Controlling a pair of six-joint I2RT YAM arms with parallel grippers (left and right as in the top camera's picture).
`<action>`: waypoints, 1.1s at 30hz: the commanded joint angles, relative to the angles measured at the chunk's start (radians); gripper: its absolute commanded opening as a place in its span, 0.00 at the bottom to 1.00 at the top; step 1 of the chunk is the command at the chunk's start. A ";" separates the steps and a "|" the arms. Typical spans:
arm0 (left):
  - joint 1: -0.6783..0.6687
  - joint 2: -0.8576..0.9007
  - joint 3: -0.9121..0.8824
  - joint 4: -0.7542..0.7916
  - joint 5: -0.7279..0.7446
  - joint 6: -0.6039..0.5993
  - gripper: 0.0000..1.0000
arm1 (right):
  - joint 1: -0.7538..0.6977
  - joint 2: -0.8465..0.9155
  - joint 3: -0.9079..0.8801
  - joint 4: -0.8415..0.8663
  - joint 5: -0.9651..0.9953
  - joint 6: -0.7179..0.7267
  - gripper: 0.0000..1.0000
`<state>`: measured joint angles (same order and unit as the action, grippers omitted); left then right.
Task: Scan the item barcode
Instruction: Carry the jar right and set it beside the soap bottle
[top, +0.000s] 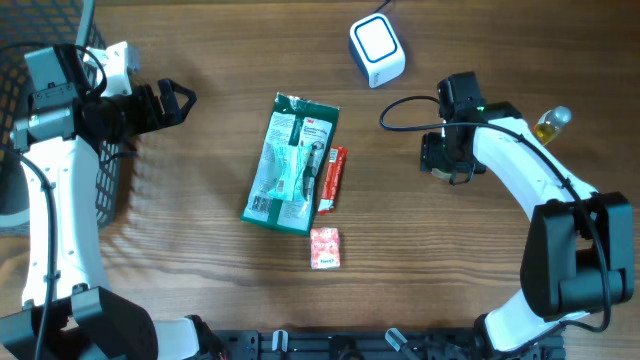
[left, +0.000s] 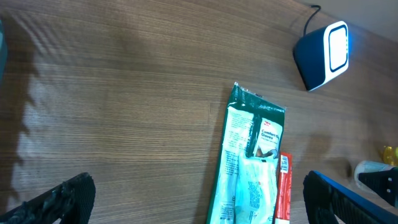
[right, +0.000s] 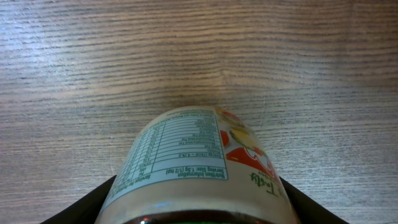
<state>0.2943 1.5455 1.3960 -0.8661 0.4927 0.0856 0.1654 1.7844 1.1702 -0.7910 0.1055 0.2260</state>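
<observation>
From above, the right gripper (top: 445, 160) hangs near the scanner (top: 377, 50) but off to one side, and the left gripper (top: 178, 100) stands wide and empty, well apart. The left wrist view shows a green packet (left: 252, 162) lying untouched. In the right wrist view the jaws clasp a labelled jar (right: 193, 162), with no barcode showing. The pick looks done, and presenting the jar to the scanner is left.

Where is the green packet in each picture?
Overhead: the green packet lies mid-table.
Left wrist: low, right of the middle.
Right wrist: not in it; a jar fills the bottom.
Shared landmark: the white-and-blue scanner, up and right of the packet.
</observation>
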 joint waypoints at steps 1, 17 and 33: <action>-0.002 0.005 0.005 0.002 0.011 0.015 1.00 | -0.002 0.009 -0.003 0.008 0.017 0.016 0.57; -0.002 0.005 0.005 0.003 0.012 0.015 1.00 | -0.002 0.000 0.160 -0.050 0.018 0.010 0.95; -0.002 0.005 0.005 0.002 0.011 0.015 1.00 | 0.100 0.008 0.303 -0.149 -0.287 0.047 0.08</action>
<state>0.2943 1.5455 1.3964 -0.8665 0.4927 0.0856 0.2363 1.7836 1.5509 -0.9913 -0.1295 0.2546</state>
